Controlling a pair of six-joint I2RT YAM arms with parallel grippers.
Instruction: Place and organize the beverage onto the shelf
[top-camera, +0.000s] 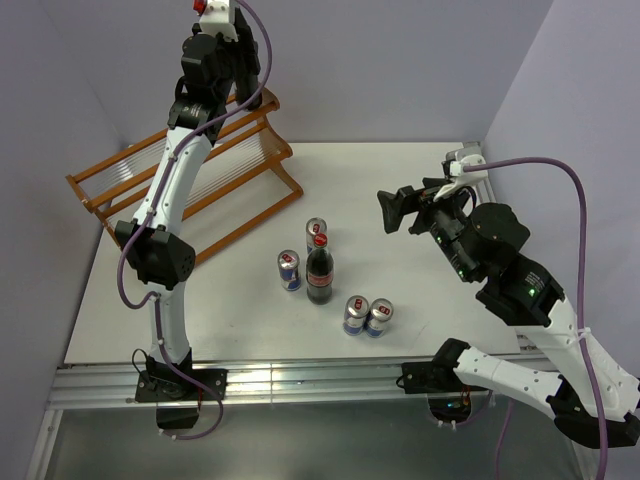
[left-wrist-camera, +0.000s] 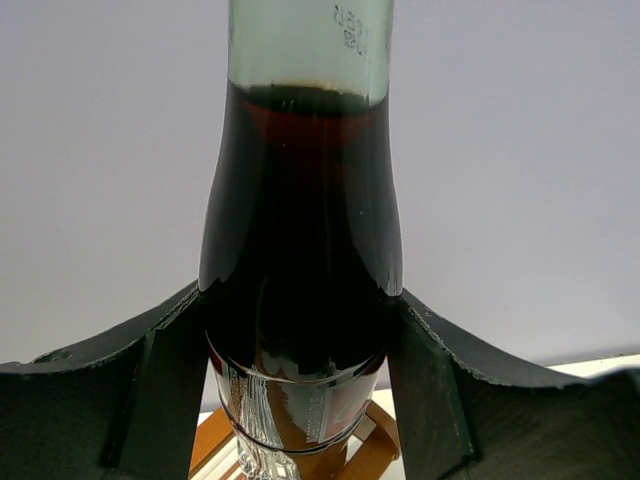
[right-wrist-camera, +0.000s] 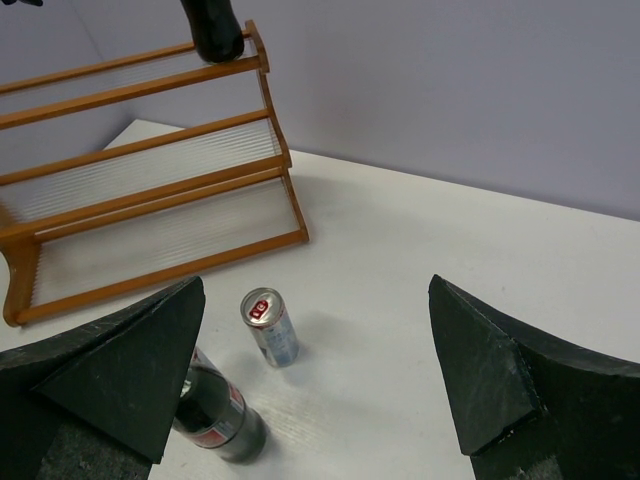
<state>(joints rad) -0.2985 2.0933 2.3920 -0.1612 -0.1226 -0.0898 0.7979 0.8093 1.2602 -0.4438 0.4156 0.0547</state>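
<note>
My left gripper (top-camera: 222, 38) is raised at the shelf's top right end and is shut on a dark cola bottle (left-wrist-camera: 300, 250), whose red cap (top-camera: 203, 8) shows at the top. In the right wrist view the bottle's base (right-wrist-camera: 212, 30) is at the right end of the top tier of the orange-brown shelf (right-wrist-camera: 150, 190). A second cola bottle (top-camera: 319, 275) stands mid-table among several blue-and-silver cans: one behind it (top-camera: 316, 233), one to its left (top-camera: 289, 270), and a pair to its front right (top-camera: 367, 316). My right gripper (top-camera: 392, 212) is open and empty, hovering to their right.
The shelf (top-camera: 190, 170) stands at the table's back left against the wall. My left arm leans across the front of its tiers. The purple walls close in on the left, back and right. The metal rail (top-camera: 300, 380) runs along the near edge.
</note>
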